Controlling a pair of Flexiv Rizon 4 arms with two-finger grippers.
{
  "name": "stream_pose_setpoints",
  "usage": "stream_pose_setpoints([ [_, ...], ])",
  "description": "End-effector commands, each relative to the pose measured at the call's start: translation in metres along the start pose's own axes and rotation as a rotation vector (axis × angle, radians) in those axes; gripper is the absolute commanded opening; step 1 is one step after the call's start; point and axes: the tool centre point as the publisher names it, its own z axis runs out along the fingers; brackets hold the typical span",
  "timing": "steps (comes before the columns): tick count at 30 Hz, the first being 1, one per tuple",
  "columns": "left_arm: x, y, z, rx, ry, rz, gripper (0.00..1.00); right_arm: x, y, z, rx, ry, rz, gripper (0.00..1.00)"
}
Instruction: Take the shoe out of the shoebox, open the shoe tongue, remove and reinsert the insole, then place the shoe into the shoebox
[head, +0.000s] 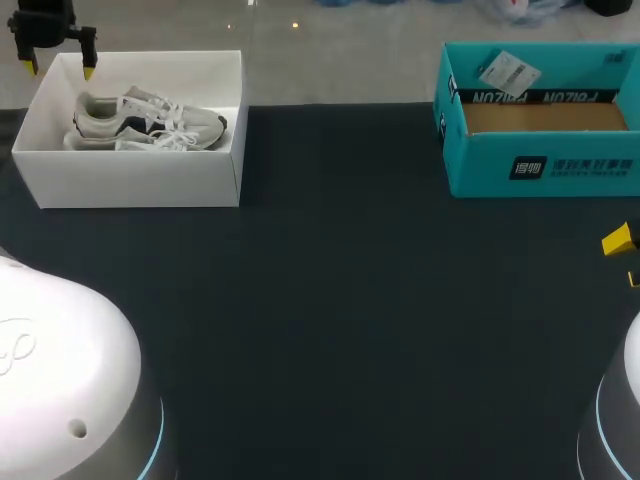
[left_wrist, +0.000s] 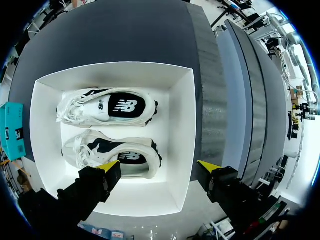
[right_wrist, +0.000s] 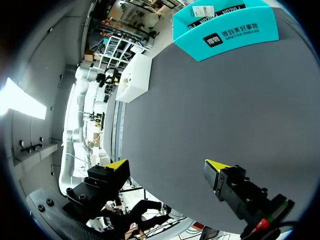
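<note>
2 shoes (left_wrist: 107, 106) lie side by side in the white box (head: 140, 180) at the table's (head: 340, 300) left. The left gripper (left_wrist: 159, 167) hangs over the box's edge, fingers wide apart, holding nothing. The right gripper (right_wrist: 167, 165) hangs over the table near the teal box (head: 540, 165), fingers apart too.

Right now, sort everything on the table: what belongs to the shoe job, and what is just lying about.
For the job:
white shoebox
pair of shoes lying inside it
left gripper, open above the shoebox

Lying about:
teal box at the table's far right, no shoe visible in it
</note>
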Motion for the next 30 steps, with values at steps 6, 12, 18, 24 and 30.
stream_pose_setpoints([
  [6,0.000,-0.002,0.000,-0.005,0.002,-0.001,1.00,0.000,-0.002,0.000,-0.002,-0.002,0.000,1.00],
  [12,0.000,-0.002,0.000,-0.005,0.002,-0.001,1.00,0.000,-0.002,0.000,-0.002,-0.002,0.000,1.00],
  [18,0.005,0.003,0.002,-0.002,0.004,-0.009,1.00,0.000,-0.002,0.000,-0.002,-0.002,0.000,1.00],
  [24,0.019,-0.023,-0.002,-0.047,-0.015,-0.042,1.00,0.000,-0.002,0.000,-0.002,-0.002,0.000,1.00],
  [30,0.012,-0.061,0.005,-0.061,-0.022,0.004,1.00,0.000,-0.002,0.000,-0.002,-0.002,0.000,1.00],
])
